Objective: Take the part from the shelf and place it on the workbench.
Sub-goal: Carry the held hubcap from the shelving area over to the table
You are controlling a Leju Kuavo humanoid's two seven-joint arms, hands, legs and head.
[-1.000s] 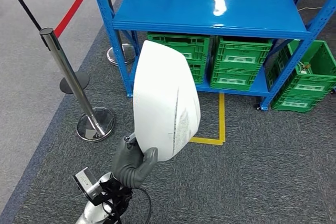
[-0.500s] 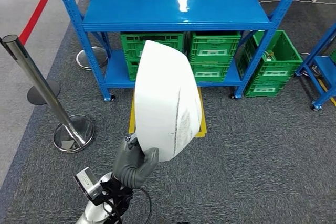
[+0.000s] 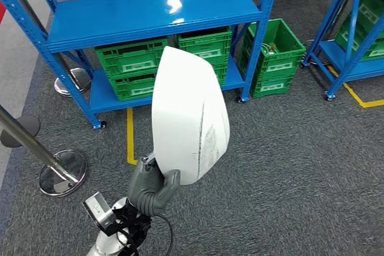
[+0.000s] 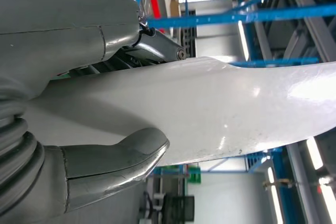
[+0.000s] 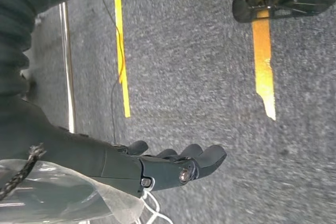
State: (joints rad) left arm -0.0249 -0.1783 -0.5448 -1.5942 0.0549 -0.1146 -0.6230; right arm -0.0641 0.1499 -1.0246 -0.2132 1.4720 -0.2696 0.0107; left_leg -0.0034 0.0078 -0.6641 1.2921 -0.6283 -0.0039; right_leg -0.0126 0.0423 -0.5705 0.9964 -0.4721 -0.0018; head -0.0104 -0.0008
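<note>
The big white part [image 3: 190, 115] is held up in the air over the grey carpet [image 3: 290, 172], gripped at its lower edge by the left hand [image 3: 152, 187], thumb on one side and fingers on the other. Behind it, green crates [image 3: 131, 73] are kept on the blue shelf [image 3: 149, 10]. The right hand [image 5: 174, 166] is hung over the floor, with its fingers stretched out and nothing held.

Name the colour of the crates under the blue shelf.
Green, clearest in the head view: slatted plastic crates.

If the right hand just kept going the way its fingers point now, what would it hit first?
Probably the grey carpet floor. The right hand holds nothing, its fingers extended low over the carpet; nothing else shows ahead, though depth is unclear.
</note>
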